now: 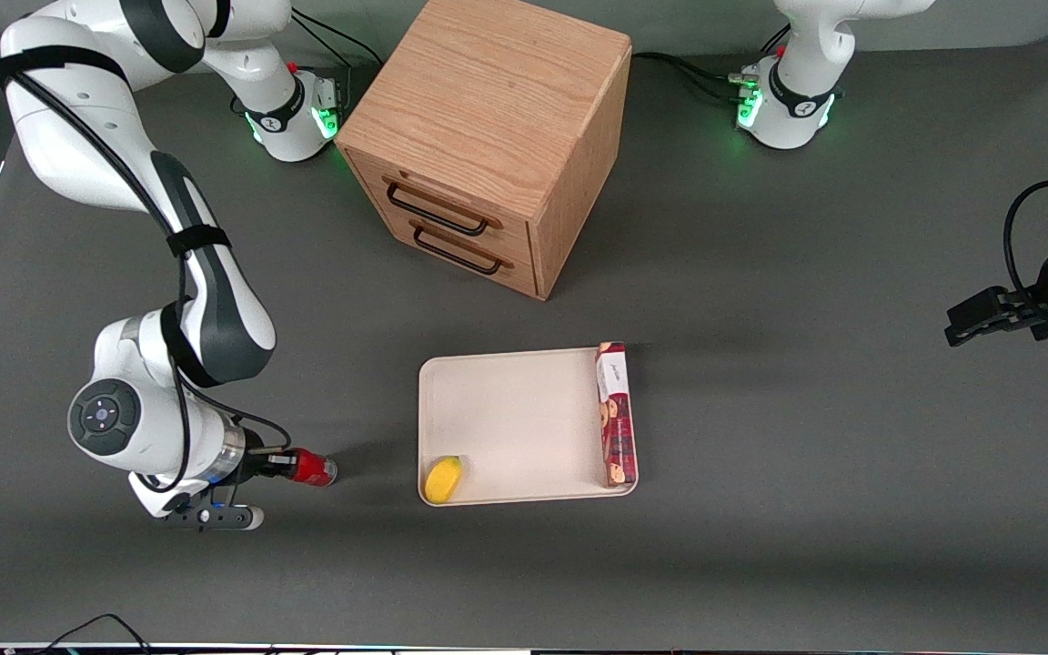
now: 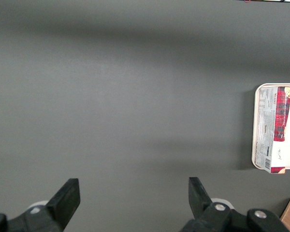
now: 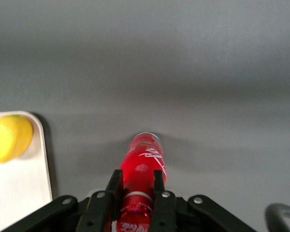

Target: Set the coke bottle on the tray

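Toward the working arm's end of the dark grey table (image 1: 760, 509), the black two-finger gripper (image 3: 137, 186) pinches the small red coke bottle with its red cap (image 3: 144, 166) near the neck, fingers (image 3: 113, 186) pressed against both sides. The bottle is off the flat cream-white rectangular tray (image 1: 515, 418) — whether its base touches the tabletop or hangs just above it is hard to tell. A neck grip leaves the base free for setting down. On the tray, a yellow fruit (image 1: 443, 479) fills the near corner closest to the bottle, and a long red biscuit box (image 1: 616, 414) lies along the edge toward the parked arm — the middle looks like the safest landing spot. Farthest from the camera stands a wooden two-drawer cabinet (image 1: 497, 118).
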Available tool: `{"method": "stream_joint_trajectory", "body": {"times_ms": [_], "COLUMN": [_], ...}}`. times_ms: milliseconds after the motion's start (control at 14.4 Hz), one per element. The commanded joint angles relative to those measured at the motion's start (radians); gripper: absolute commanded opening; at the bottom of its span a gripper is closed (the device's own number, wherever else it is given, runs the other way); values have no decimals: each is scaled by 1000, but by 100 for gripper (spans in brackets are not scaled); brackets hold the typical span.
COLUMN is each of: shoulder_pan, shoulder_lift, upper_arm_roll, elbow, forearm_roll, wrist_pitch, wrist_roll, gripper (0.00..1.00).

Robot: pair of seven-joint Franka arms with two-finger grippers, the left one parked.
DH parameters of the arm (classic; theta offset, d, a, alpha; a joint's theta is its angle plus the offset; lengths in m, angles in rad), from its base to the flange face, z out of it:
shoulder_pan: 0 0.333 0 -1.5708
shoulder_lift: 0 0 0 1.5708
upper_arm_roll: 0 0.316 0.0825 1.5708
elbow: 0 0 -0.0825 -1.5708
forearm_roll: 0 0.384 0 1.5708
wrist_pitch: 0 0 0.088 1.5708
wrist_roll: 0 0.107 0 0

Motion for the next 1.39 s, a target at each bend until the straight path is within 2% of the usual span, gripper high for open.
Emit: {"method": "stream_joint_trajectory", "body": {"times_ms": [0,277,485,693,901,970,1109,1317], "shoulder_pan": [-6,-7,2,2,14,17,20,22], "shoulder_lift": [-93,-232,-252,-240,-190,-179,-182,-170], "upper_arm_roll": [35,80,140,278,359,364,396,404], "elbow": [48,100,195,220,203,179,13,-153], "forearm_roll": [-8,-4,-4,-8,-13,-11,-34,-97], "wrist_pitch": [-170,-365,-527,-559,-523,-469,-276,-82], "wrist_roll": [5,4,37,283,494,552,660,758], "gripper": [4,1,1,0,1,1,1,1]}}
